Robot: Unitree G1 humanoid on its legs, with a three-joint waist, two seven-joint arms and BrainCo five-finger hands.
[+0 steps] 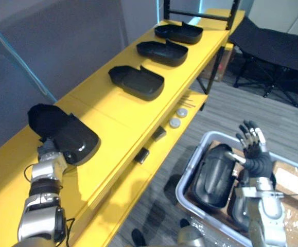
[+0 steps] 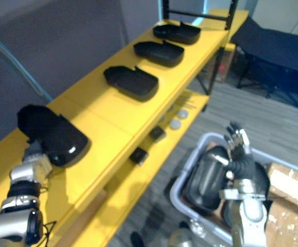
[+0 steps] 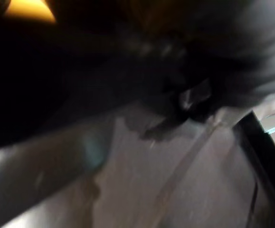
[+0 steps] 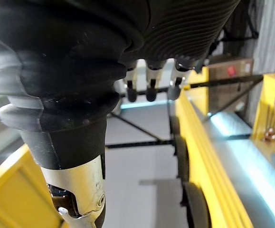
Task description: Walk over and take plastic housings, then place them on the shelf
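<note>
A black plastic housing [image 1: 61, 131] lies on the near end of the yellow shelf top [image 1: 112, 118], its open end tipped toward the wall. My left hand [image 1: 48, 150] is against its near underside, with the fingers hidden beneath the shell. Three more housings [image 1: 137, 81] [image 1: 162, 52] [image 1: 179, 32] lie in a row farther along the shelf, hollow side up. My right hand [image 1: 251, 141] is raised over the grey bin [image 1: 189, 172], fingers straight and spread, holding nothing. Further black housings [image 1: 214, 175] lie in that bin.
A lower yellow shelf carries two round discs [image 1: 178, 117] and two small black blocks [image 1: 159, 134]. A cardboard box [image 1: 293, 185] sits inside the bin. A black folding cot [image 1: 277, 46] stands at the far right, and a black frame [image 1: 200, 14] at the shelf's far end.
</note>
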